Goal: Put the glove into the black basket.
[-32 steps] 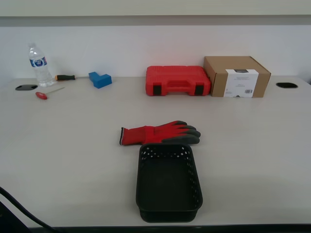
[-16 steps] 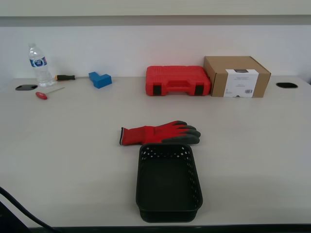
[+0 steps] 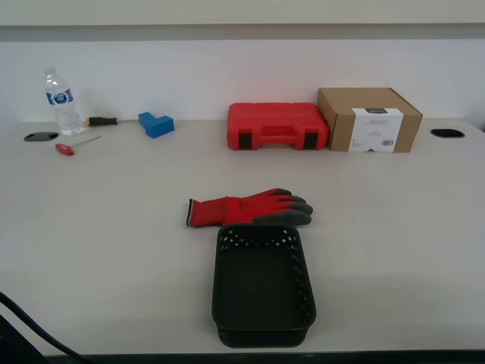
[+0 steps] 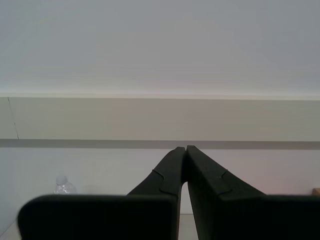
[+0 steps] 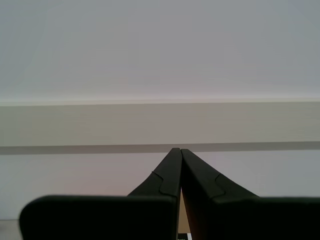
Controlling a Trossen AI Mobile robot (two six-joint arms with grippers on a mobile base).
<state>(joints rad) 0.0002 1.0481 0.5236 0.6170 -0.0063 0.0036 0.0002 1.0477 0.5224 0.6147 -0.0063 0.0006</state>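
The red glove (image 3: 248, 208) with dark grey fingertips lies flat on the table's middle, its cuff toward the exterior view's left. The black basket (image 3: 262, 285) sits just in front of it, nearly touching, and holds nothing. Neither arm shows in the exterior view. My first gripper (image 5: 179, 151) is shut and empty, pointing at the far wall. My second gripper (image 4: 185, 148) is also shut and empty, pointing at the wall, with a water bottle (image 4: 64, 185) low in its view.
A red tool case (image 3: 276, 126) and a cardboard box (image 3: 369, 119) stand at the back. A water bottle (image 3: 61, 101), two screwdrivers (image 3: 74, 145) and a blue block (image 3: 156, 123) are at the back left. A dark cable (image 3: 30, 330) crosses the lower left corner.
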